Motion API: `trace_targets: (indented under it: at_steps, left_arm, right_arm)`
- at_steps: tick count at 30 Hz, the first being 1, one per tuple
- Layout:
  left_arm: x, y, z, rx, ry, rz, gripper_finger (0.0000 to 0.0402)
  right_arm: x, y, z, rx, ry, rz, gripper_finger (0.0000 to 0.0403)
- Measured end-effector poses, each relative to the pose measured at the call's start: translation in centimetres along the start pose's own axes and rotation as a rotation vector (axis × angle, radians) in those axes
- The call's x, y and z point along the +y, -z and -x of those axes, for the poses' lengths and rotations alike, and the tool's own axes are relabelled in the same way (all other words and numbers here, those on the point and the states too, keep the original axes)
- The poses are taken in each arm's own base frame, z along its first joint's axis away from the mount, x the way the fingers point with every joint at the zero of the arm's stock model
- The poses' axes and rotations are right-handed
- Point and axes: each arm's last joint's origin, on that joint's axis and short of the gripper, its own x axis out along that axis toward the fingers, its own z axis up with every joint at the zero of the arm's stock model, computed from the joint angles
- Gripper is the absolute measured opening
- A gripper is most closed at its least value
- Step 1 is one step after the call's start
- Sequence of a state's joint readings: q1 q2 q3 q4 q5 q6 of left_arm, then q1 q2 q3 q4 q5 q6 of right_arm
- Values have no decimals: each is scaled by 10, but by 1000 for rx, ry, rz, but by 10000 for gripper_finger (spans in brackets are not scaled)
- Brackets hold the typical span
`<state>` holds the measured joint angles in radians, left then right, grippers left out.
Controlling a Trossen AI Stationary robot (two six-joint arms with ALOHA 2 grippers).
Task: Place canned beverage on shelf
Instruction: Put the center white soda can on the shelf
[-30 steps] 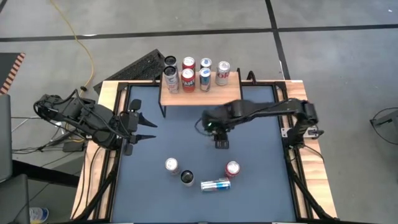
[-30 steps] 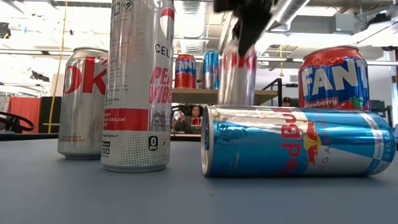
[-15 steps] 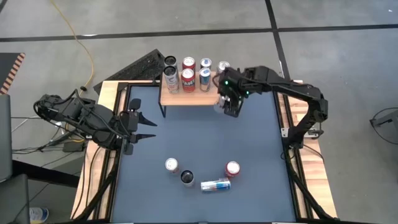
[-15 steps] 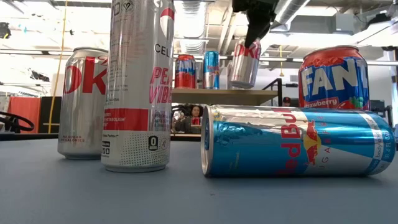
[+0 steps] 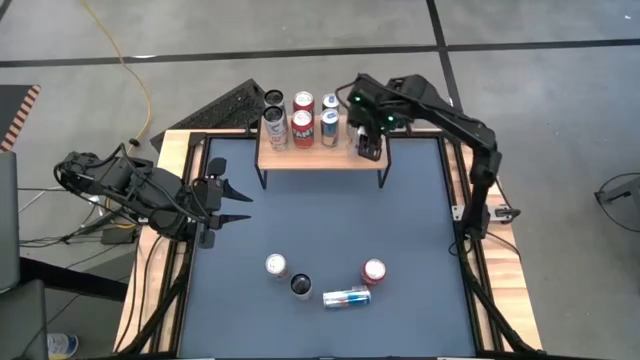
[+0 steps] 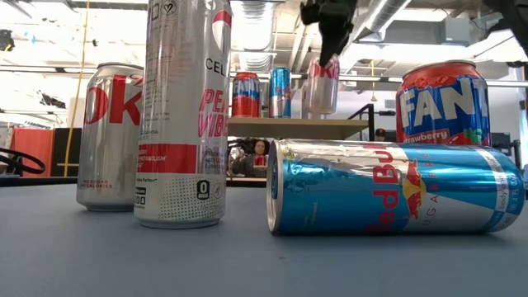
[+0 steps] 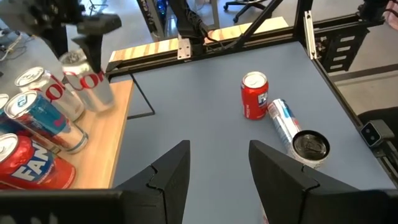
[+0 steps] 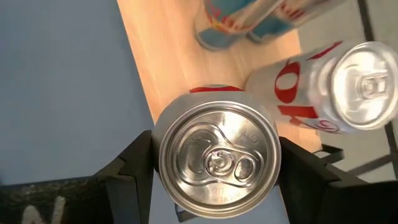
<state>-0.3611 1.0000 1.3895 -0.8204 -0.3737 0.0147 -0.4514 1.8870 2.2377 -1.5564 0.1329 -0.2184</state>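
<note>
One silver can with red lettering sits gripped in the right claw above the light-wood shelf, upper centre; its label is half hidden.

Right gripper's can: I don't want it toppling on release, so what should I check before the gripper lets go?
1. Right gripper shut on can: ok.
2. Can over the shelf's right end: ok.
3. Can upright: ok.
4. Can's base resting on shelf: cannot tell.
5. Gap to neighbouring Coke can: cannot tell.
6. Left gripper out of the way, at the table's left side: ok.
</note>
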Motion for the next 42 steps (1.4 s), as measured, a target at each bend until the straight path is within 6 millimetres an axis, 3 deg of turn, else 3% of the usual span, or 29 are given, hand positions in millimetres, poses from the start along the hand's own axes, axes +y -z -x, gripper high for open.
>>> trace_targets:
  at_steps: [4, 16, 33, 42]
  left_arm:
    - [0, 0, 0, 0, 0, 0, 156]
    - [0, 0, 0, -2, -11, -5, 156]
    - [1, 0, 0, -2, -34, -5, 156]
    - [1, 0, 0, -2, -34, -3, 156]
  right_arm:
    - [-3, -4, -13, 40, -7, 17, 239]
    - [-16, 1, -5, -10, -41, 38, 240]
    - [-22, -3, -16, -10, -82, 30, 240]
    - [-23, -4, -15, -32, -75, 24, 267]
